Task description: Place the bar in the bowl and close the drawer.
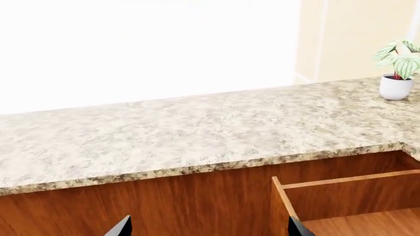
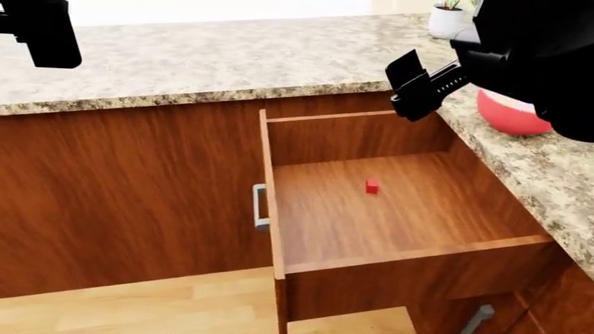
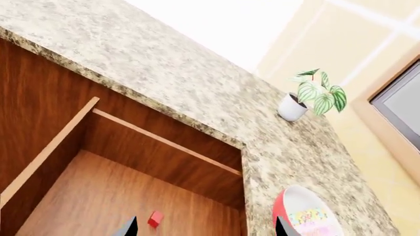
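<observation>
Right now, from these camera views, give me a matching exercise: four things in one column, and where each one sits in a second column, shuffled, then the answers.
Things:
1. bar
2. red cube
3. potted plant
4. bowl

Places:
A. on the floor of the open drawer
B. on the countertop far along the back corner
C. inside the bowl
D. on the countertop just right of the drawer

Pairs: 1-C, 2-A, 3-B, 4-D
</observation>
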